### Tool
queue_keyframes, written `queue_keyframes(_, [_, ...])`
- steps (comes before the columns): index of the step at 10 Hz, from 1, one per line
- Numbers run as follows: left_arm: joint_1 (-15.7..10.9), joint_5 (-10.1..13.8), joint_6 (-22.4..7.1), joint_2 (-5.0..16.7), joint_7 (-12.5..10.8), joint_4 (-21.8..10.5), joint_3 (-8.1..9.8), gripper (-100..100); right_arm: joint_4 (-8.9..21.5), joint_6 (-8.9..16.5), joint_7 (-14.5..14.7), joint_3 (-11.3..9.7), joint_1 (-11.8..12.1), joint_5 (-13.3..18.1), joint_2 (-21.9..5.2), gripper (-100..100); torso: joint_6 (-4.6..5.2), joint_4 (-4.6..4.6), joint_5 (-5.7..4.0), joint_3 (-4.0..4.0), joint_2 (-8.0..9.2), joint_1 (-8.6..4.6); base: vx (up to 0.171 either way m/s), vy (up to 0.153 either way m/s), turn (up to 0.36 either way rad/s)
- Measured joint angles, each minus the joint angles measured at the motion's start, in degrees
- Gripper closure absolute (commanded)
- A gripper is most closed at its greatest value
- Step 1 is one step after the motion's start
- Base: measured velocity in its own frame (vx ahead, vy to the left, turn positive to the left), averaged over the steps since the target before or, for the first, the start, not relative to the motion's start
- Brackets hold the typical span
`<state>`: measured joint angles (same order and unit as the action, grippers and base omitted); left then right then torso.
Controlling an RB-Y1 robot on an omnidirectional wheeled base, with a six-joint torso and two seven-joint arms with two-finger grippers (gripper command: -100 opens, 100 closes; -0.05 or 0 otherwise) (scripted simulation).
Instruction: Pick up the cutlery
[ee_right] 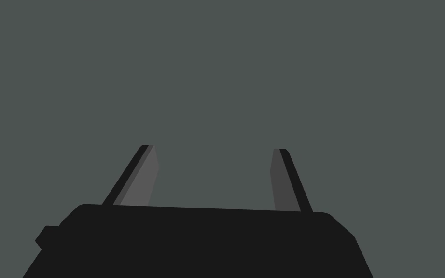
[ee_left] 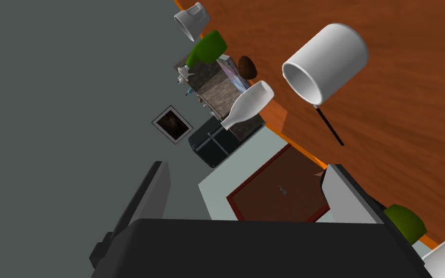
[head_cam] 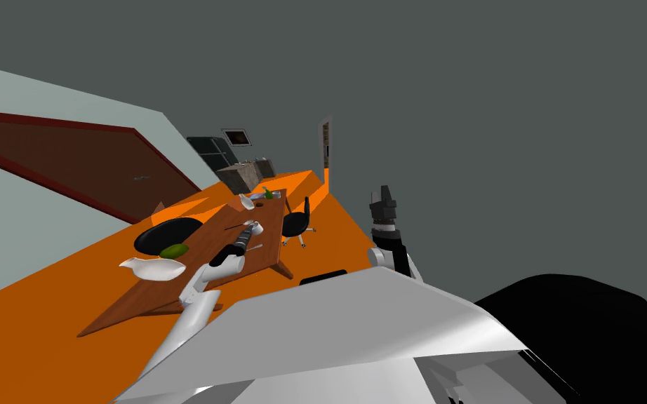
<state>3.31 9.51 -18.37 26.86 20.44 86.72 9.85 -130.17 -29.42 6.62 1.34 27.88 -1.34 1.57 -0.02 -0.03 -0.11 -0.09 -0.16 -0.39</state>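
Observation:
The cutlery (ee_left: pixel 330 126) is a thin dark piece lying flat on the brown wooden table (ee_left: pixel 410 120), one end right by a white mug (ee_left: pixel 325 62) that stands upright. In the head view the cutlery (head_cam: pixel 234 226) is a faint dark line close to my left gripper (head_cam: pixel 252 226), which reaches out over the tabletop (head_cam: pixel 196 280). My left gripper (ee_left: pixel 245 166) is open and holds nothing; the cutlery lies just beyond its right finger (ee_left: pixel 347 198). Off to the right of the table, my right gripper (head_cam: pixel 385 191) is raised and stands open (ee_right: pixel 215 148) and bare.
On the table are a white bottle (ee_left: pixel 248 104), a green item (ee_left: pixel 207 48), a second white mug (ee_left: pixel 191 20), another green item (head_cam: pixel 174 250) and a white dish (head_cam: pixel 152 267). A black chair (head_cam: pixel 168 235) stands at the left side, an office chair (head_cam: pixel 296 223) at the right.

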Motion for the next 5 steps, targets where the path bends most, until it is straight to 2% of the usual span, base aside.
queue_keyframes(2, [-1.7,0.01,-3.4,0.54,0.84,-3.27,1.01,-100,0.0,0.0,0.0,0.0,0.0,0.0,0.0,0,-0.01,0.0,0.01,0.01,0.03,0.03,0.049,-0.086,-0.043])
queue_keyframes(5, [-3.0,0.66,-7.42,1.71,1.96,-7.89,2.33,-100,0.0,0.0,0.0,0.01,0.0,0.0,-0.01,0,-0.03,-0.01,0.05,0.01,0.03,0.25,0.069,-0.054,-0.043])
